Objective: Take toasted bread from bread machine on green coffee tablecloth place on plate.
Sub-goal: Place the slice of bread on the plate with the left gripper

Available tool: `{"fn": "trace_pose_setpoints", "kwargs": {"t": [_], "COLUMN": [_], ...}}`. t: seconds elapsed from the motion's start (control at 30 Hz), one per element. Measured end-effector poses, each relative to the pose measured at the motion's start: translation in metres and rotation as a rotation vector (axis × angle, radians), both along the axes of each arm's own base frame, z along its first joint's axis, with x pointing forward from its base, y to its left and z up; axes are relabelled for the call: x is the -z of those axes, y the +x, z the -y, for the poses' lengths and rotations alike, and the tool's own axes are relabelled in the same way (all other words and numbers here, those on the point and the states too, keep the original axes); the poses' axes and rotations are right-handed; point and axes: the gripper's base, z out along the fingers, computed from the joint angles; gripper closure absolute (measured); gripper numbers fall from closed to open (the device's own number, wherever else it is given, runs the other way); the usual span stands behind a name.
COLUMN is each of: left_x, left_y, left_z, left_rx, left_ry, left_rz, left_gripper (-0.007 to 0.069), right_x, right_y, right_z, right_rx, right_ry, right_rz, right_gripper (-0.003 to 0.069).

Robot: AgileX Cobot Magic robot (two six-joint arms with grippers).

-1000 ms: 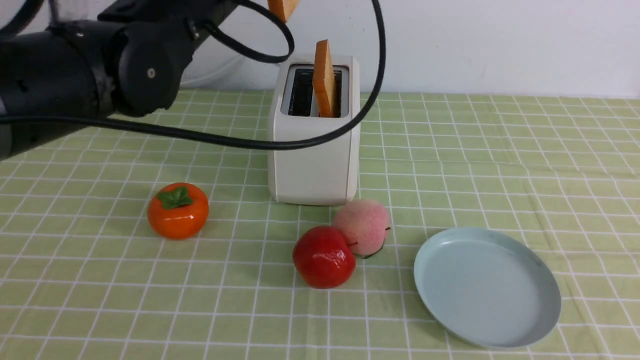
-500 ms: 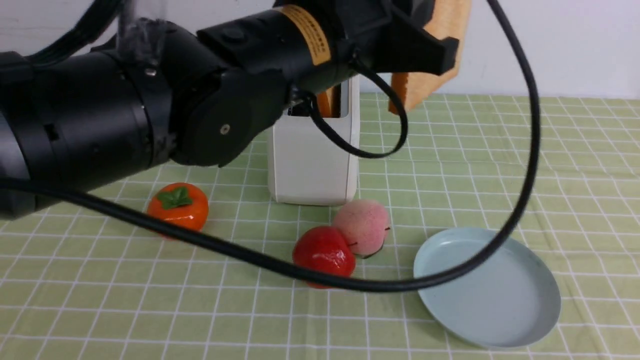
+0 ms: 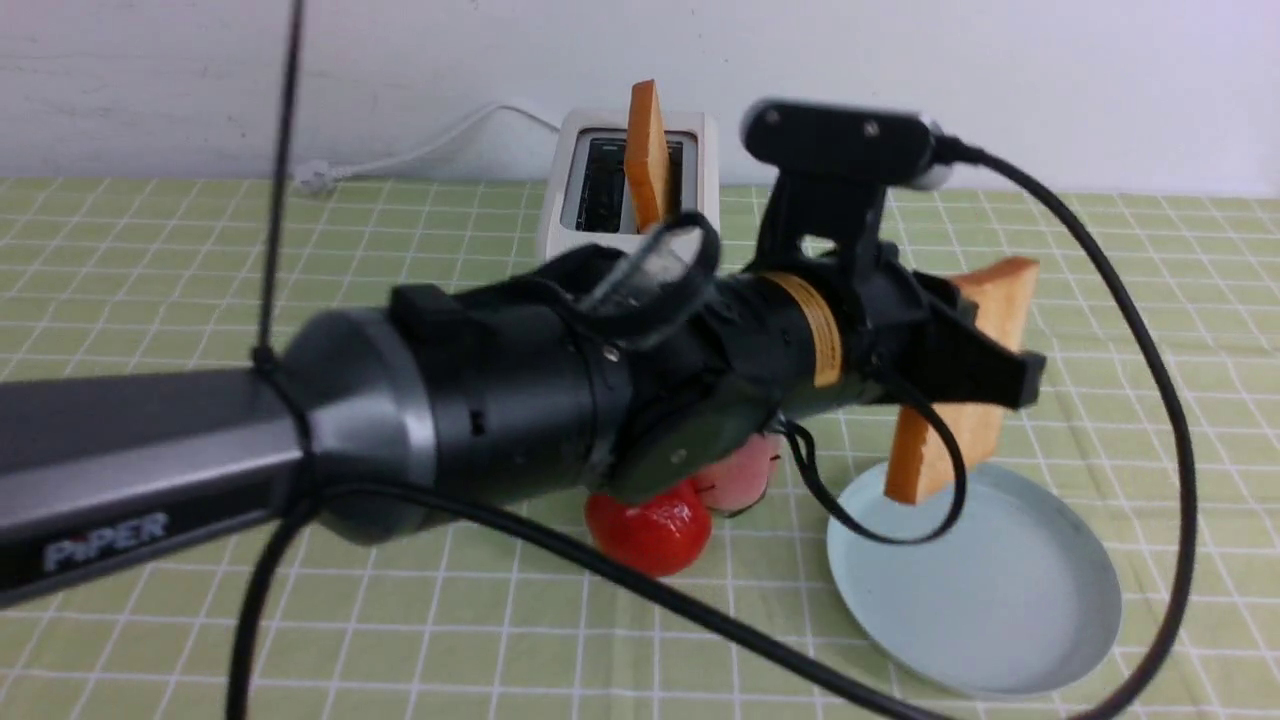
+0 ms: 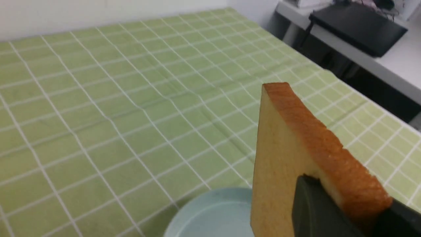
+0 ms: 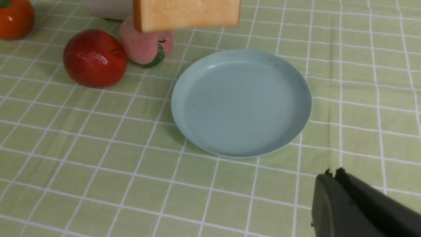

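My left gripper (image 3: 985,375) is shut on one slice of toasted bread (image 3: 955,400) and holds it on edge, tilted, well above the pale blue-green plate (image 3: 990,600). In the left wrist view the slice (image 4: 283,158) stands between the dark fingers (image 4: 315,210) over the plate (image 4: 210,214). A second slice (image 3: 648,150) stands in the right slot of the cream-white bread machine (image 3: 590,215) at the back. My right gripper (image 5: 332,172) is shut and empty, high over the green tablecloth (image 5: 98,148) near the plate (image 5: 241,102).
A red apple (image 3: 645,530) and a pink peach (image 3: 740,475) lie left of the plate, partly behind my left arm. An orange persimmon (image 5: 14,18) lies further left. The toaster's white cord (image 3: 420,150) runs along the back wall.
My left arm has swung right and down with the slice, from above the toaster to high over the plate. The second slice and the plate have not moved.
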Motion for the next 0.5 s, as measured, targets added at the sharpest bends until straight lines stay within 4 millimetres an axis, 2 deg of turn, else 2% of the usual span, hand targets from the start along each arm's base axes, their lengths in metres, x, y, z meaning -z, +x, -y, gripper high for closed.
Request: {"fn": "trace_pose_setpoints", "kwargs": {"t": [0.07,0.1,0.13,0.23,0.5], "left_x": [0.014,0.014,0.024,0.033,0.032], "left_y": [0.001,0.001,0.004,0.006,0.001], "left_z": [0.006,0.006,0.009,0.012,0.021], "left_rx": [0.002,0.001,-0.004,-0.02,-0.009], "left_ry": [0.014,0.012,0.01,-0.01,-0.147], "left_rz": [-0.031,-0.033,-0.063,-0.113,-0.192], "left_gripper": [0.0536,0.0536,0.0536,0.0536,0.0536], "right_x": [0.0,0.0,0.0,0.001,0.011], "right_y": [0.0,0.0,0.0,0.0,0.005], "right_z": [0.0,0.0,0.0,0.0,-0.001], "right_rx": [0.0,0.0,0.0,-0.002,0.005], "right_ry": [0.0,0.0,-0.001,0.002,0.019], "right_rz": [0.001,0.001,0.003,0.0,-0.004], "right_gripper": [0.0659,0.0659,0.0659,0.0658,0.0657]}}
